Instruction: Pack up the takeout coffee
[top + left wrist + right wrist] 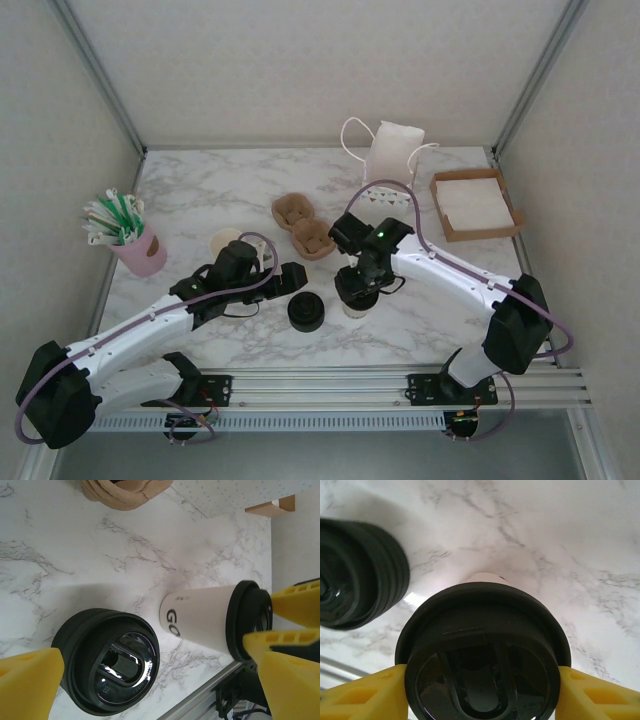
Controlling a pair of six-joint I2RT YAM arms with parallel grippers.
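Two hands low over the worktop, one closed on the cup

The right hand (pixel 358 284) stood over the takeout coffee (pixel 200 622), its yellow fingers (pixel 365 690) pressed against both sides of the black lid (pixel 482 645). The pale-walled cup stood upright on the marble worktop (pixel 200 190), near the front rail. Just to its left sat a low pile of lids (pixel 305 312). The left hand (pixel 296 280) hung beside that pile, spread wide and holding nothing. Farther back were a brown pulp carrier (pixel 303 228), a stack of cups (pixel 228 242), a pink cup (pixel 140 250) of sticks, a white bag (pixel 392 155) and a cardboard tray (pixel 485 234), all apart from the coffee
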